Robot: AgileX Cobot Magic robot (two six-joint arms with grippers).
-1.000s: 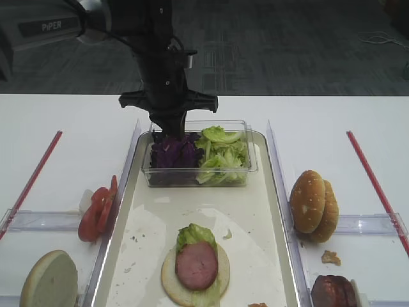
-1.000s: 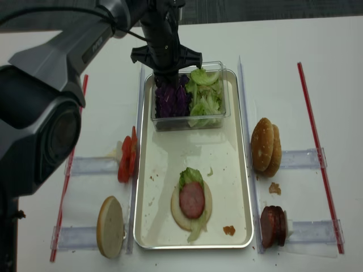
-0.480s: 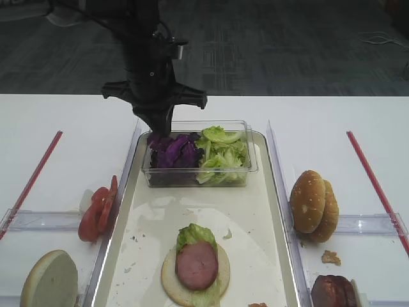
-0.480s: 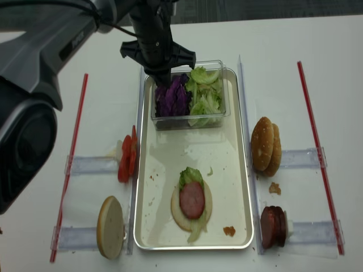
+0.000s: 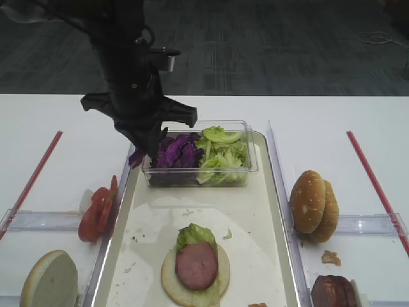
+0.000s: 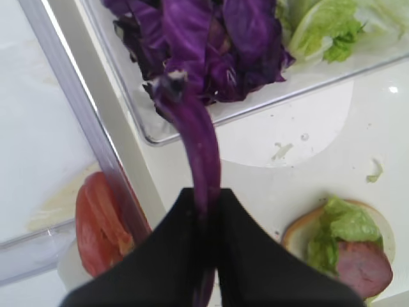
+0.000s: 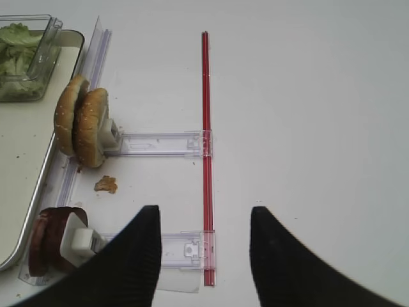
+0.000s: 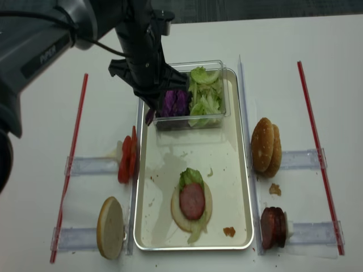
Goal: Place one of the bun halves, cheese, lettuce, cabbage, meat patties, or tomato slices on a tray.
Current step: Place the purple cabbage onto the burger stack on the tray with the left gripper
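My left gripper [image 5: 146, 142] is shut on a long purple cabbage strip [image 6: 192, 128] that hangs over the left rim of the tray [image 5: 259, 211], beside the clear box. In the left wrist view the strip runs from between the closed fingers [image 6: 172, 256] towards the heap of cabbage [image 6: 217, 45]. A bun half carrying lettuce and a meat patty [image 5: 196, 265] lies on the tray's near end. Over bare table on the right, my right gripper [image 7: 204, 214] stands open and holds nothing.
The clear box [image 5: 252, 167] at the tray's far end holds purple cabbage [image 5: 176, 152] and lettuce [image 5: 220, 157]. Tomato slices [image 5: 96, 211] and a bun half [image 5: 50, 280] stand left of the tray. Bun halves [image 5: 314, 206], patties [image 5: 332, 291] and red strips [image 5: 374, 182] are on the right.
The left gripper has come up out of the box's cabbage and moved left and nearer, carrying the purple strip. The right gripper's earlier state is not shown.
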